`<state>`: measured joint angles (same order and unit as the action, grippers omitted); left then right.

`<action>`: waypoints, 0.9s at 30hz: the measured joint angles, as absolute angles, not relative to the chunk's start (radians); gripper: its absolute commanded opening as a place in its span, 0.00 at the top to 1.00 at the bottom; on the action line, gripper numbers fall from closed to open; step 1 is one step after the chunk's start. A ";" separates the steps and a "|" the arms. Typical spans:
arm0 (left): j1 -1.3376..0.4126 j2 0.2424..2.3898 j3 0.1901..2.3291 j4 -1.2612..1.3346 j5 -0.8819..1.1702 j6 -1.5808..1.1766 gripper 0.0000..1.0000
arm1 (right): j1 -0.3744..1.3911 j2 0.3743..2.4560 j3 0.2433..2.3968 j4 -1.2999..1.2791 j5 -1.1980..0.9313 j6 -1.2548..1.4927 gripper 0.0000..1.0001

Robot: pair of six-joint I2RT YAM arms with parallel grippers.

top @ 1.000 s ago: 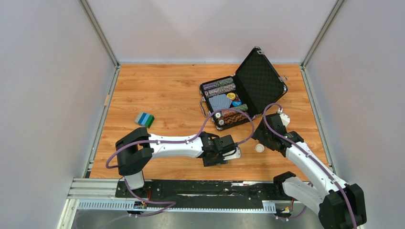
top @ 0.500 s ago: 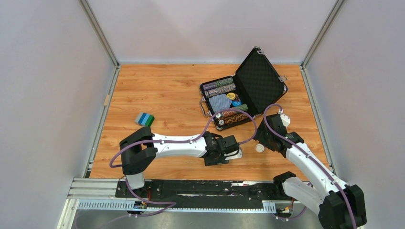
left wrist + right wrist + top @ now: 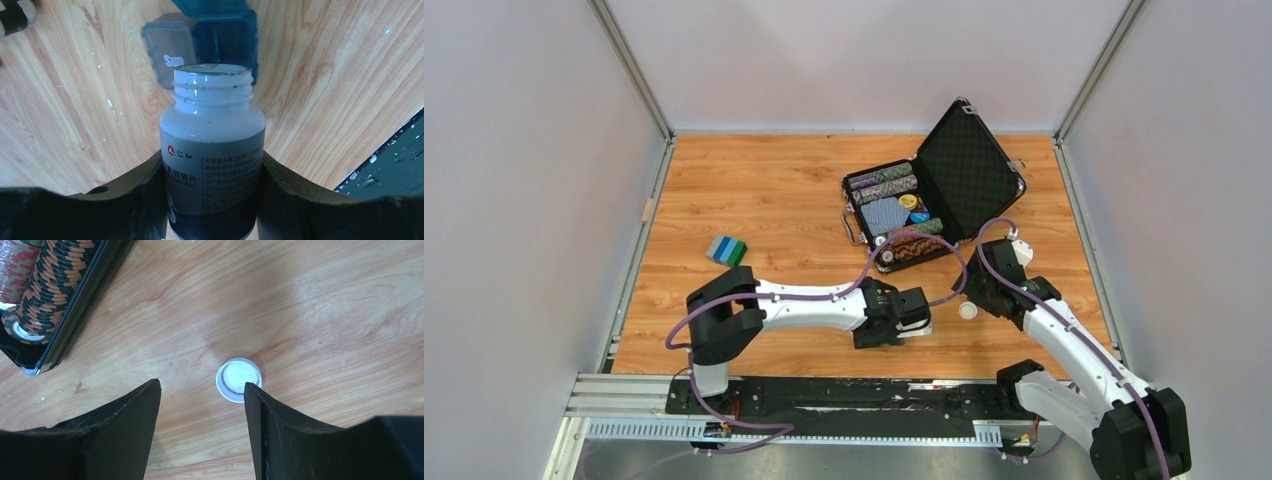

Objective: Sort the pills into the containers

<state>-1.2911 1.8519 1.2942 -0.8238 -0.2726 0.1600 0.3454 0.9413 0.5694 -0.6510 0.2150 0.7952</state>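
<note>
Left gripper [image 3: 212,167] clamps the uncapped white bottle [image 3: 212,125], while the right gripper [image 3: 201,387] hangs spread wide. Just beyond the bottle's mouth, at twelve o'clock in the left wrist view, the teal container [image 3: 225,42] lies open; the cap [image 3: 239,379] lies loose under the right gripper. Pouring seems in hand, and it calls for a slow, aimed tilt.

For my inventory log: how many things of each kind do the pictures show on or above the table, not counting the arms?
pill bottle, uncapped: 1
white bottle cap: 1
teal pill box, open: 1
poker chip case, open: 1
blue-green block: 1
Total: 5
</note>
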 measured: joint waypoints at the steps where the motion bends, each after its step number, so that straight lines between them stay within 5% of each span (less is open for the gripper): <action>1: -1.292 1.855 1.296 -0.829 -0.273 0.160 1.00 | 0.345 0.941 0.569 -0.651 0.215 0.795 0.37; 27: -1.308 1.909 1.368 -0.935 -0.324 0.155 1.00 | 0.334 0.940 0.569 -0.650 0.215 0.795 0.37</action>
